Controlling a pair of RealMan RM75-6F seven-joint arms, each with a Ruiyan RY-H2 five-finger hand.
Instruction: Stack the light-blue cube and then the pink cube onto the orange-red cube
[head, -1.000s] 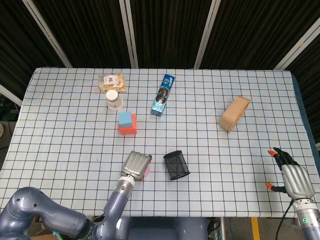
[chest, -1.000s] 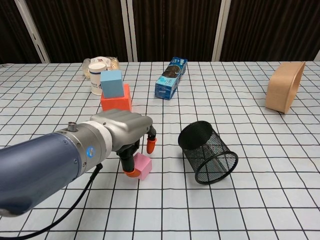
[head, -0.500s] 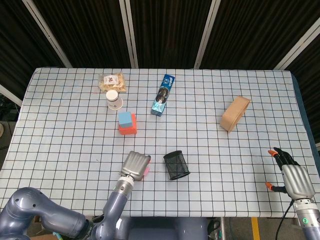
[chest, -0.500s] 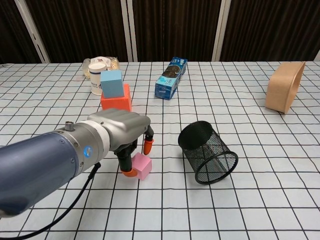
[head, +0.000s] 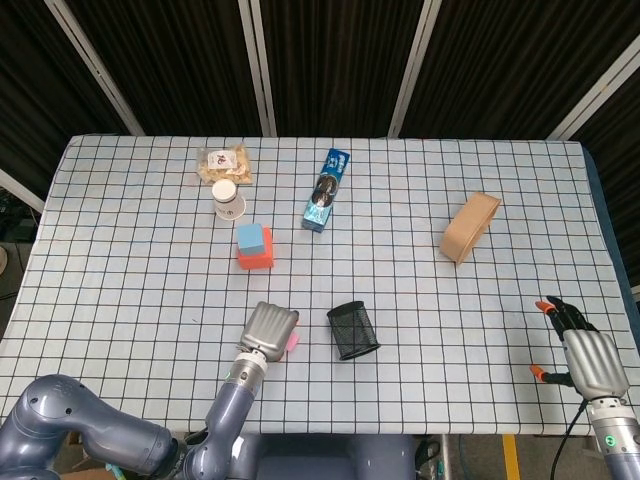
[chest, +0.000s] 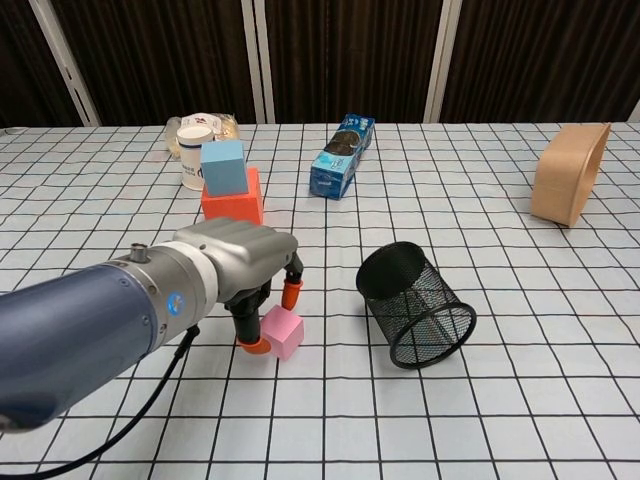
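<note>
Blue cube (chest: 223, 166) already tops the orange-red cube (chest: 233, 198) at far left; nearer, the left hand (chest: 240, 265) closes its fingers (chest: 290, 293) around the pink cube (chest: 281, 332) on the worktop. Lifting comes next. Right hand (head: 583, 357) idles, fingers apart.

The black wire-mesh metal basket (chest: 417, 305) looks matt; the blue cardboard box (chest: 341, 155) is glossy (light reflects on it).

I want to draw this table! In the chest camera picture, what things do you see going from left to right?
White paper cup → pink cube → blue snack box → black mesh pen holder → tan oval container.
</note>
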